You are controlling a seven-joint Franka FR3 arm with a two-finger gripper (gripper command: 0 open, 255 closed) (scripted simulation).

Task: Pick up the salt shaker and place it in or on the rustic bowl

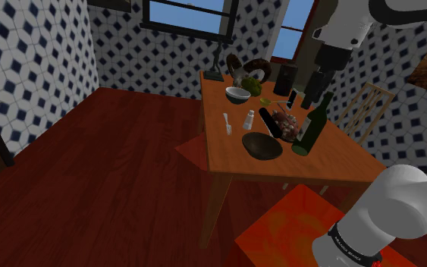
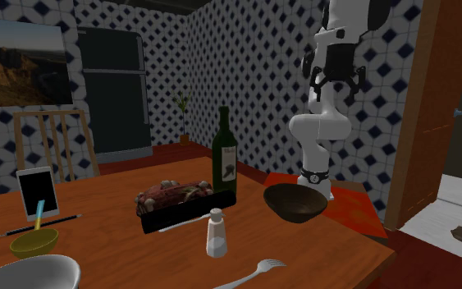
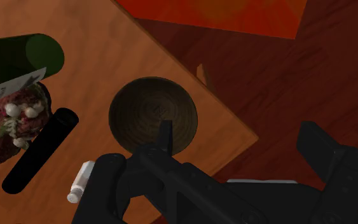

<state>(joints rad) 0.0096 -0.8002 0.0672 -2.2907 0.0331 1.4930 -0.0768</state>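
- An orange-brown wooden table (image 1: 333, 163) (image 2: 98, 246) (image 3: 107, 57) stands on a dark red plank floor (image 1: 90, 174).
- A dark brown round bowl (image 1: 262, 145) (image 2: 295, 202) (image 3: 152, 114) sits near one table corner.
- A small white salt shaker (image 1: 248, 119) (image 2: 216, 233) (image 3: 79, 184) stands upright, near the bowl but apart from it.
- A white fork (image 1: 226, 122) (image 2: 258, 269) lies just beside the shaker.
- A long black bar lies beside reddish-brown lumps dotted with white.
- A tall dark green labelled bottle (image 1: 315, 125) (image 2: 225, 160) (image 3: 18, 63) stands beside the lumps.
- A pale grey bowl (image 1: 237, 94) (image 2: 24, 275) and a small yellow-green bowl (image 1: 251, 85) (image 2: 34, 240) sit further along.
- A black-screened, white-framed tablet (image 1: 285, 78) (image 2: 38, 193) stands propped up.
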